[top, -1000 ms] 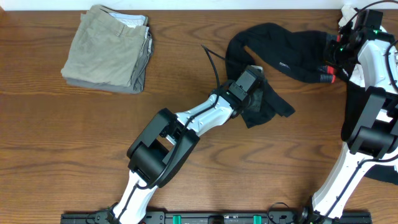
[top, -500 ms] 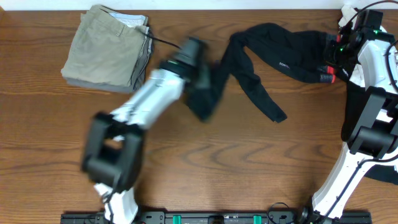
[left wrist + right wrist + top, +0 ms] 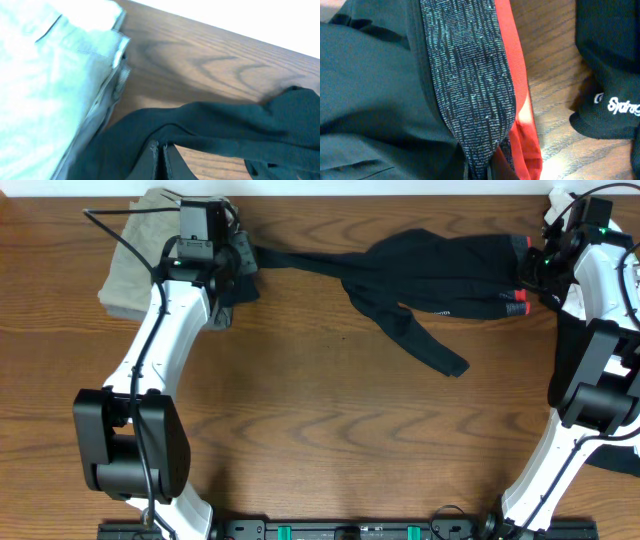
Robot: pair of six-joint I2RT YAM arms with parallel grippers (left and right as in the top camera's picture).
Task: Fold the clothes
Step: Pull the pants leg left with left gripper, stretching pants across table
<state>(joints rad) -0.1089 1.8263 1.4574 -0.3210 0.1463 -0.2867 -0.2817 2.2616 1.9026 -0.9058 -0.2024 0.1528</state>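
Observation:
The black leggings lie stretched across the far side of the table, the red-and-grey waistband at the right. One leg runs left to my left gripper, which is shut on its end beside the khaki trousers; the other leg trails toward the table's middle. In the left wrist view the closed fingers pinch black fabric. My right gripper is shut on the waistband; its wrist view shows the fingers clamped on the grey speckled band with its red edge.
Folded khaki trousers sit at the far left corner, under my left gripper; they also show pale in the left wrist view. A black item with white logo print lies right of the waistband. The table's far edge runs just behind the leggings.
My left gripper swept from the table's middle to the far left with a leg end in it, pulling that leg out straight. The right gripper stayed at the waistband.

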